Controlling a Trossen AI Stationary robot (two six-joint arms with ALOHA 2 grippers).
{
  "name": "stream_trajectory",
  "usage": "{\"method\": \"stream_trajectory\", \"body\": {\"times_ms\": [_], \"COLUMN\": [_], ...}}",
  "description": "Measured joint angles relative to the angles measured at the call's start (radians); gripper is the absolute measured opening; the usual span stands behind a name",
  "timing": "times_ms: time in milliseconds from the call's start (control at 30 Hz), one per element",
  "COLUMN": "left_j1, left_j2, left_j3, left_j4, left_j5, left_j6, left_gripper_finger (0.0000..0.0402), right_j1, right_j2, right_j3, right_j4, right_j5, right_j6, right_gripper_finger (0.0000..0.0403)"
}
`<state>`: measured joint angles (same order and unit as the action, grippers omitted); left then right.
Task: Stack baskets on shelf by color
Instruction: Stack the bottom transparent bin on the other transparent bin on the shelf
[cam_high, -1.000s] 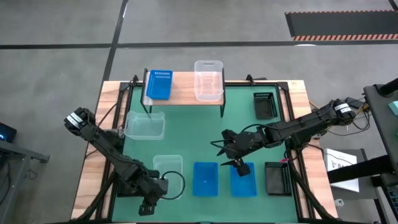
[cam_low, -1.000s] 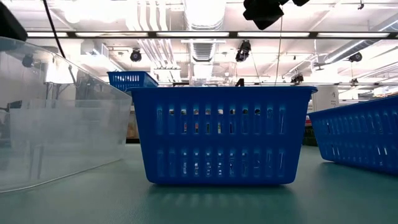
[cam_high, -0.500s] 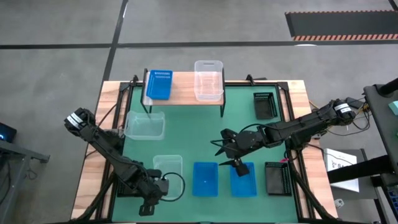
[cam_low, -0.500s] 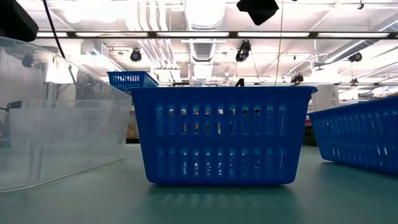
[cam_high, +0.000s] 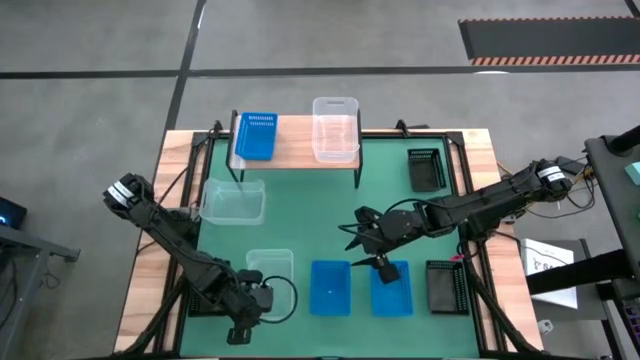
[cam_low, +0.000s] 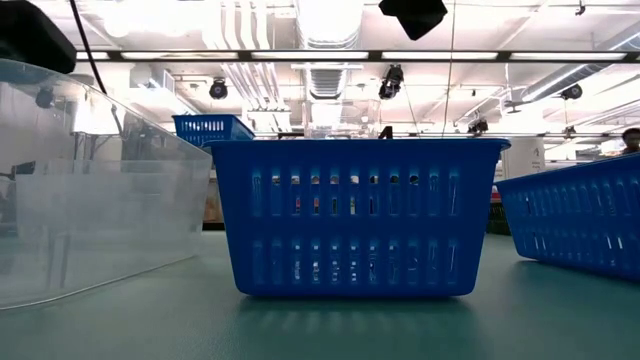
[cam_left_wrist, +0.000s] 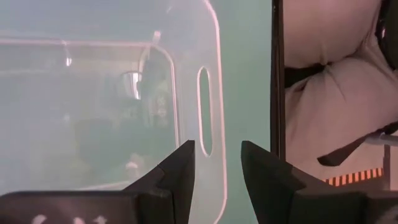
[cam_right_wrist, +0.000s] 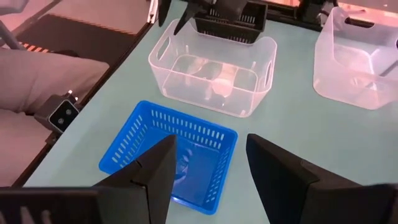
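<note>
Baskets are spread over the green-matted table, with the shelf as the fixed mark at its far edge: on the shelf's wood top sit a blue basket and, beside it, a clear basket. Just in front of the shelf's left leg lies a second clear basket; well in front of the shelf, near the table's front edge, a third clear basket, two more blue baskets and a black mesh basket stand in a row. Another black basket lies right of the shelf. The left gripper hovers above the handle wall of the front clear basket, fingers apart. The right gripper hovers with fingers spread above a front blue basket.
</note>
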<state>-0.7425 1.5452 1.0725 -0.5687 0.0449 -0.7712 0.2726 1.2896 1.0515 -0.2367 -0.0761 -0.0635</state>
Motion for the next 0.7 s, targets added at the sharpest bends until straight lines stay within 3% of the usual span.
{"method": "stream_trajectory", "body": {"times_ms": [233,433,567,700], "left_j1": [-0.012,-0.035,-0.109,-0.179], "left_j2": [-0.002,-0.048,-0.044,-0.014], "left_j3": [-0.001,0.054,0.066,0.062], "left_j4": [-0.016,-0.056,-0.032,-0.009], "left_j5": [0.019,-0.008,-0.107,-0.127], "left_j6": [-0.005,-0.037,-0.103,-0.199], "left_gripper_finger": [0.0114,0.0109,0.0074,0.0021], "right_j1": [0.000,-0.032,-0.057,-0.079], "right_j2": [0.100,0.220,0.311,0.396], "right_j3": [0.015,0.190,0.332,0.457], "right_j4": [0.116,0.068,-0.063,-0.147], "right_j5": [0.000,0.004,0.004,-0.002], "right_j6": [-0.032,-0.072,-0.142,-0.203], "right_gripper_finger": [0.0187,0.0165,0.0131,0.0090]}}
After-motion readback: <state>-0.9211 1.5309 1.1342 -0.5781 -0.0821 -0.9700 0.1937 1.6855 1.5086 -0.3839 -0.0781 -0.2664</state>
